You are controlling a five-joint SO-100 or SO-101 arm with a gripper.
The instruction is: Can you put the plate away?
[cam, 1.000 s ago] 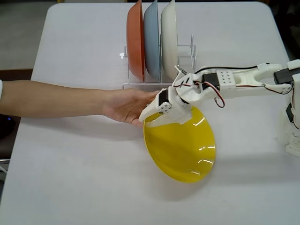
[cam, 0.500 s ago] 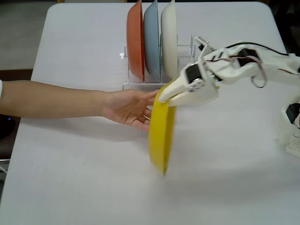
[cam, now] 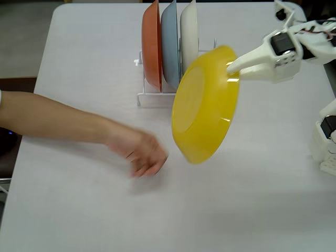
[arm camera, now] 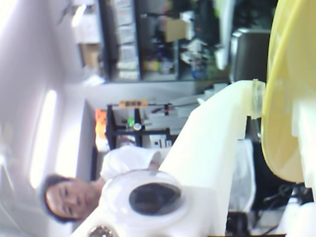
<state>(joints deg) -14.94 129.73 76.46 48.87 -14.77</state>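
Observation:
The yellow plate (cam: pixel 205 105) hangs in the air in the fixed view, tilted with its underside facing the camera, just right of the dish rack. My gripper (cam: pixel 232 68) is shut on its upper right rim. The wrist view shows the yellow plate (arm camera: pixel 286 94) along the right edge, pinched between my white fingers (arm camera: pixel 217 143).
A white wire dish rack (cam: pixel 210 52) holds an orange plate (cam: pixel 151 44), a blue plate (cam: pixel 169 44) and a cream-white plate (cam: pixel 189 42) on edge. A person's hand (cam: pixel 144 152) and forearm lie over the table's left side. The arm's base (cam: pixel 326 136) stands at the right edge.
The plate went from lying tilted on the table to lifted clear and carried up and right toward the rack. The person's hand has pulled back and down from the plate.

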